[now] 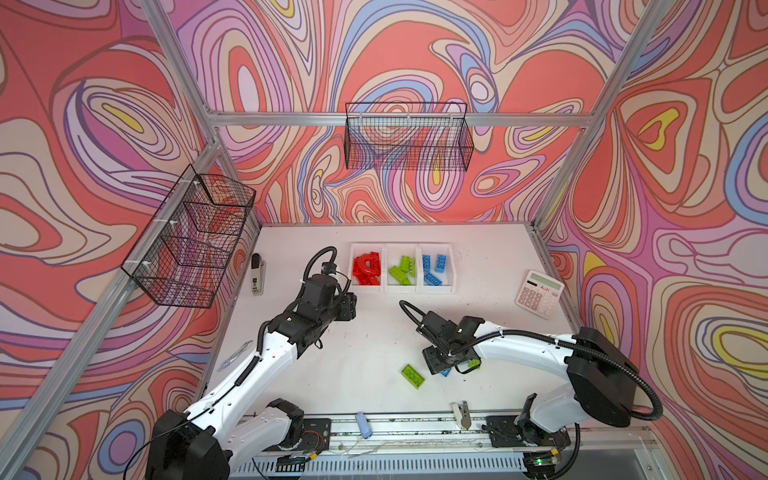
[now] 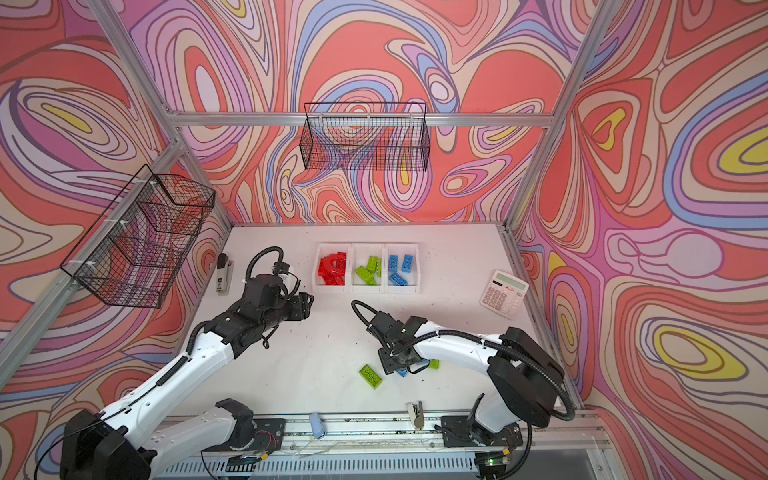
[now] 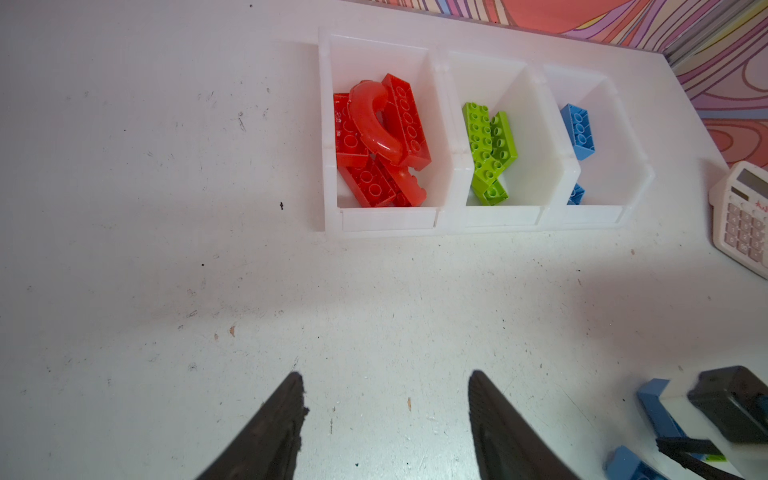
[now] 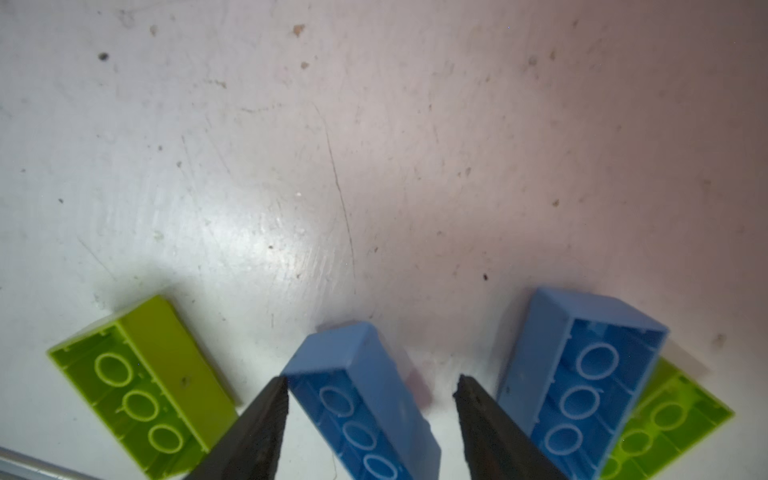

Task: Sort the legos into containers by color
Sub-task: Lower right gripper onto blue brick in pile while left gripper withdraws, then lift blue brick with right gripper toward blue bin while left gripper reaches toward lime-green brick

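Observation:
The containers (image 1: 384, 266) are three joined white bins at the back of the table, also in the left wrist view (image 3: 453, 220). They hold red legos (image 1: 366, 269), green legos (image 1: 402, 270) and blue legos (image 1: 434, 269). My left gripper (image 3: 384, 376) hangs open and empty over bare table in front of the red bin (image 1: 352, 305). My right gripper (image 4: 372, 380) is open and straddles an upturned blue lego (image 4: 374, 365); one fingertip nears its corner. Beside it lie another blue lego (image 4: 582, 382), a green lego under that (image 4: 673, 419) and a green lego (image 4: 141, 386).
A calculator (image 1: 539, 293) lies at the right edge. A black and white stapler-like object (image 1: 257, 274) lies at the left edge. Black wire baskets hang on the back wall (image 1: 409, 141) and the left wall (image 1: 191, 241). Small items (image 1: 363, 424) sit on the front rail.

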Robot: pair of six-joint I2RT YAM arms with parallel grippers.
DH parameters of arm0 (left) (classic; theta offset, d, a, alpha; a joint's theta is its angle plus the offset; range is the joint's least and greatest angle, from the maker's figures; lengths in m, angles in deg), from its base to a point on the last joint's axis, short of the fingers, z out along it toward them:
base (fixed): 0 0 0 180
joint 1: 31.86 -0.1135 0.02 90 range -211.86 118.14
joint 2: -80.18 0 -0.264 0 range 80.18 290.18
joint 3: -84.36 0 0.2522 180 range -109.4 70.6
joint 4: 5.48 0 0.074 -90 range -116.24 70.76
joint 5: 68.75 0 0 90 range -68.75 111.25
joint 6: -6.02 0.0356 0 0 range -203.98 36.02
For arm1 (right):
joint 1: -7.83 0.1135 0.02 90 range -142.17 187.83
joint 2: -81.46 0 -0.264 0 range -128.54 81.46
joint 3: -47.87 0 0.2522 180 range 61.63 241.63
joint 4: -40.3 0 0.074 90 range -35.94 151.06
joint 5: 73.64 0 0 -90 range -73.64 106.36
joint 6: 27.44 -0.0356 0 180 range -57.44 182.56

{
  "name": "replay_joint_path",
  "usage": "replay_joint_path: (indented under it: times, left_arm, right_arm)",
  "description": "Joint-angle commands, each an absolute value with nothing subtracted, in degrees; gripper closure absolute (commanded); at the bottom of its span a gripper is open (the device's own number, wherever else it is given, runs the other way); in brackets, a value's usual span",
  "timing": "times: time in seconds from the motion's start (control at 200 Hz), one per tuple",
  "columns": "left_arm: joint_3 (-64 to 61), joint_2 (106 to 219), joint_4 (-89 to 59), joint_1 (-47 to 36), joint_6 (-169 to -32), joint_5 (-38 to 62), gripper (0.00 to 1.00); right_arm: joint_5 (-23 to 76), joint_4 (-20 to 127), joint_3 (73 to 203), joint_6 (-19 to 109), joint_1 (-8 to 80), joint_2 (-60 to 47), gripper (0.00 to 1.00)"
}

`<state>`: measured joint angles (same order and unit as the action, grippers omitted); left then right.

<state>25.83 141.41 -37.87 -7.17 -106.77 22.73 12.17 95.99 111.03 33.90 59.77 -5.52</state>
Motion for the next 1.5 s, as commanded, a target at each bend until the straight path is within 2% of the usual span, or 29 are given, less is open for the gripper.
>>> replay_joint_path:
  times: [0.0, 0.26, 0.606, 0.741, 0.866, 1.002, 1.127, 1.402, 1.497]
  left_arm:
    - [25.60, 141.70, -37.79, -7.24, -107.54, 22.56, 0.35]
    - [25.69, 141.66, -38.07, -7.24, -107.36, 22.55, 0.35]
    - [25.85, 141.96, -37.69, -7.21, -107.25, 22.02, 0.37]
    - [25.73, 141.49, -38.16, -7.22, -107.04, 21.64, 0.38]
    - [26.08, 140.87, -38.93, -7.22, -106.22, 21.81, 0.38]
    - [26.47, 139.29, -40.98, -6.26, -103.91, 21.50, 0.38]
    - [26.34, 137.18, -42.65, -1.48, -97.59, 20.54, 0.36]
    - [24.96, 134.91, -50.41, 9.07, -86.92, 17.21, 0.33]
    - [25.35, 135.29, -51.20, 13.41, -84.99, 18.18, 0.31]
  right_arm:
    - [11.69, 95.39, 110.61, 34.00, 60.05, -6.98, 0.35]
    - [12.04, 94.25, 109.71, 33.50, 60.03, -7.98, 0.46]
    - [13.87, 93.18, 108.98, 31.10, 60.00, -4.19, 0.74]
    - [12.19, 94.57, 111.42, 30.18, 60.04, -2.96, 0.79]
    - [9.47, 96.16, 115.46, 31.18, 57.12, -2.13, 0.82]
    - [10.18, 94.27, 119.60, 33.78, 47.47, -1.68, 0.82]
    - [11.39, 88.96, 125.38, 34.81, 40.45, -3.76, 0.81]
    - [17.14, 78.82, 141.74, 38.59, 29.89, -21.56, 0.78]
    - [18.44, 78.10, 148.88, 38.80, 28.76, -29.10, 0.78]
